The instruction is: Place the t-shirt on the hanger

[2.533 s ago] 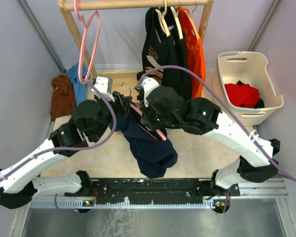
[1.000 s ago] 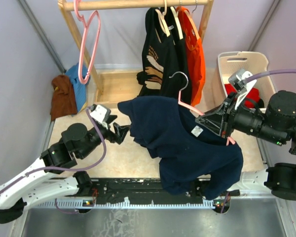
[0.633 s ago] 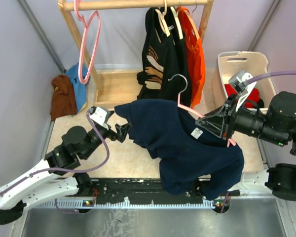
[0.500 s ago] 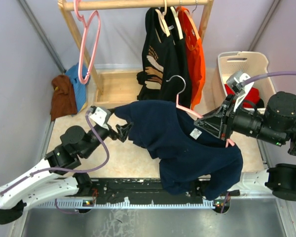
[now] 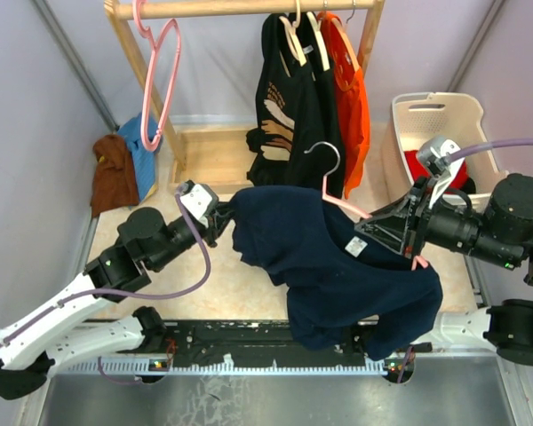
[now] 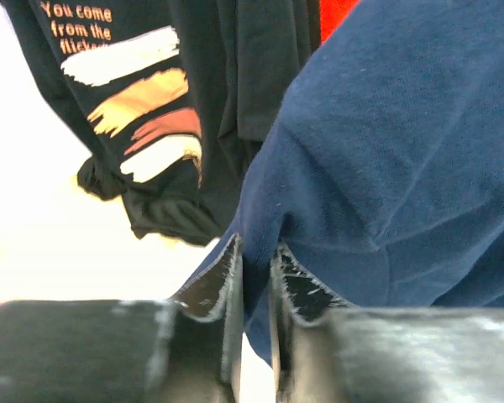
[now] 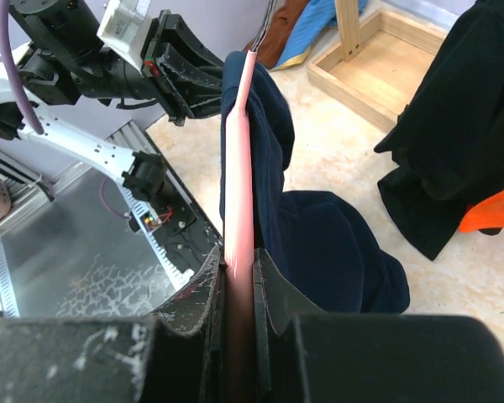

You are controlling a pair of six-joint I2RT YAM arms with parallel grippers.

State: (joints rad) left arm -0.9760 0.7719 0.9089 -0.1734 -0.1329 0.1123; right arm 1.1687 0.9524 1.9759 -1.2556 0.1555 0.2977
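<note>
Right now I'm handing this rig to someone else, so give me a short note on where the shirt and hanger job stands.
The left gripper is shut on an edge of the t-shirt, at its left side.
The right gripper is shut on the hanger, holding it up in the air.
Done: the t-shirt drapes over most of the hanger.
Left: a pink stretch near the right gripper shows bare. The shirt probably needs pulling over that side and straightening.
</note>
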